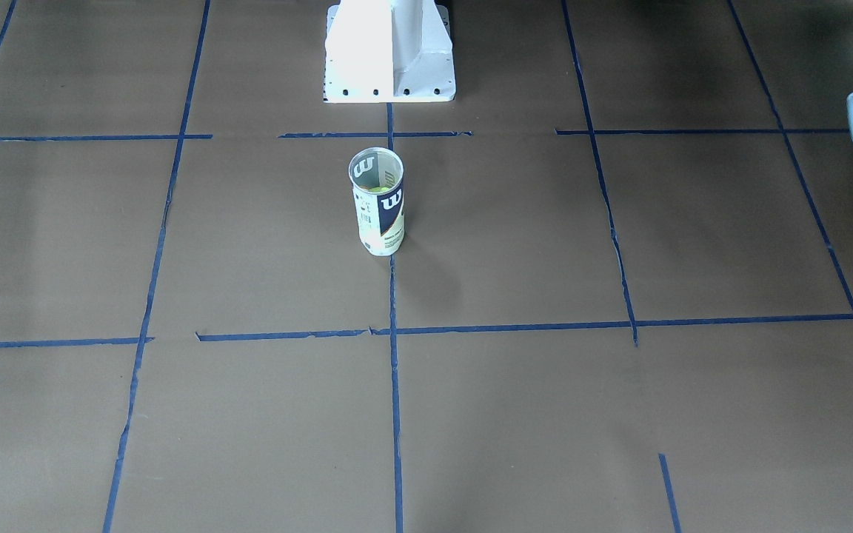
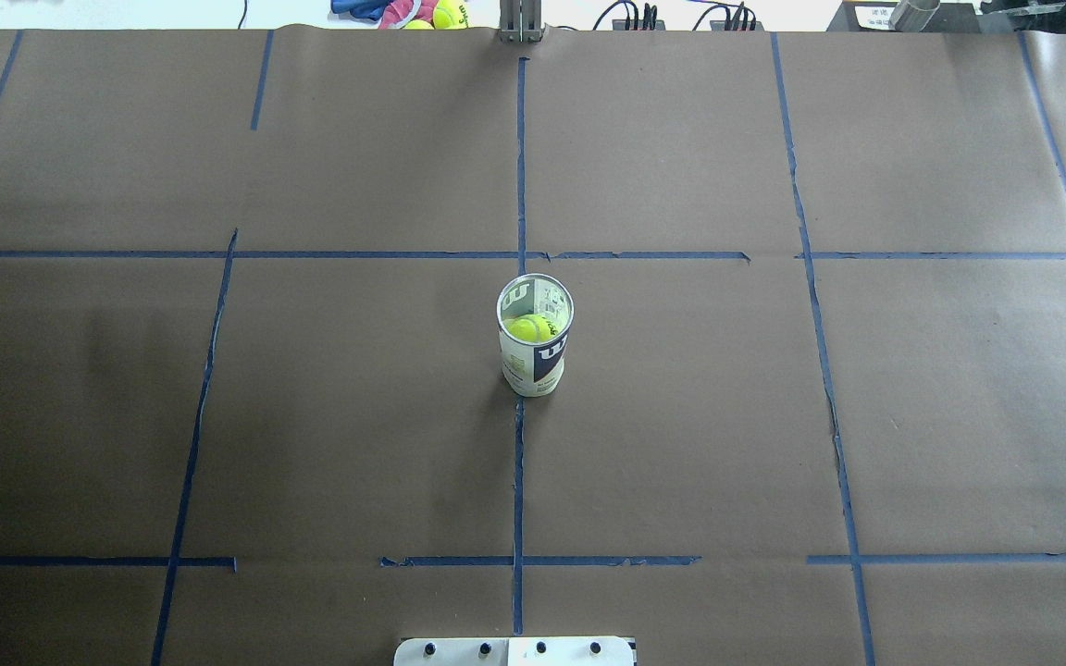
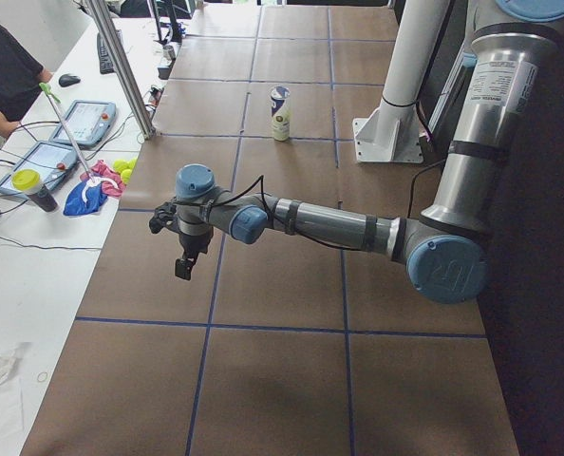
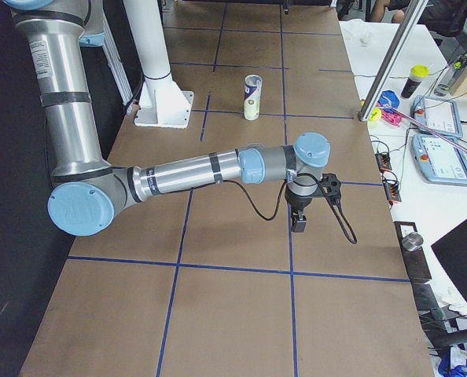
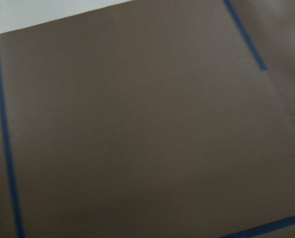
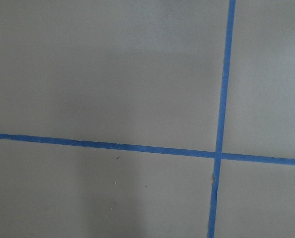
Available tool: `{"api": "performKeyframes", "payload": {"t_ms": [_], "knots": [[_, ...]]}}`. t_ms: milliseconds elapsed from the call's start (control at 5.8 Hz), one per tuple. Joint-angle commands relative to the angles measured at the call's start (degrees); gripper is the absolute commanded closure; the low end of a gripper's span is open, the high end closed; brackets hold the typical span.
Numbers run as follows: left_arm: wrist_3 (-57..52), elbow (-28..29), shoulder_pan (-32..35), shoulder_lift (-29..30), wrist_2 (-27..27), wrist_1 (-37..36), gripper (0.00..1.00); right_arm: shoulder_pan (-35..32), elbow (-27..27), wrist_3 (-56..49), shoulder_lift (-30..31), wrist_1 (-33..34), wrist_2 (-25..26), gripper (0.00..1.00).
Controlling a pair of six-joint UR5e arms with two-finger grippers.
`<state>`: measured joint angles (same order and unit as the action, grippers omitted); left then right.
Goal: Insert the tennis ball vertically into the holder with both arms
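Since the left gripper [image 3: 183, 268] and right gripper [image 4: 299, 223] hang well apart from the holder [image 2: 534, 361], I judge the job done. It stands upright at the table's centre, mouth up. Overhead shows the tennis ball [image 2: 531, 327] inside, while the front view barely hints at it. From the side views I cannot tell either gripper's finger spacing.

The holder [image 2: 534, 359] bears a white "W" logo on its navy label, its finer print illegible
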<state>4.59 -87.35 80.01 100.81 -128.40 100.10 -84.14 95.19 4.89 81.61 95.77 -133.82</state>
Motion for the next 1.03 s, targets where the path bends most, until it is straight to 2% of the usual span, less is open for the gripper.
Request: {"api": "performKeyframes", "payload": {"t_ms": [0,345,517,690,862], "knots": [[-4.0,-1.1,9.9,-1.2,-11.7,-14.6,0.0,-0.1,0.0,-3.0,2.0,-0.1,-0.1,0.0],[-4.8,-2.7,10.2,-1.5,-9.9,-22.0,0.0,-0.1,2.2,-3.0,7.7,-1.5,0.3,0.0],[-5.5,-2.8,9.8,-4.5,-7.5,-21.9,0.0,-0.3,2.6,-3.0,8.8,-1.6,0.6,0.0],[-5.6,-3.2,9.4,-7.1,-7.5,-20.7,0.0,-0.4,2.9,-3.0,9.0,-1.5,0.4,0.0],[-5.6,-3.0,9.2,-10.2,-7.6,-15.3,0.0,-0.3,2.7,-2.8,8.9,-1.4,0.7,0.0]]}}
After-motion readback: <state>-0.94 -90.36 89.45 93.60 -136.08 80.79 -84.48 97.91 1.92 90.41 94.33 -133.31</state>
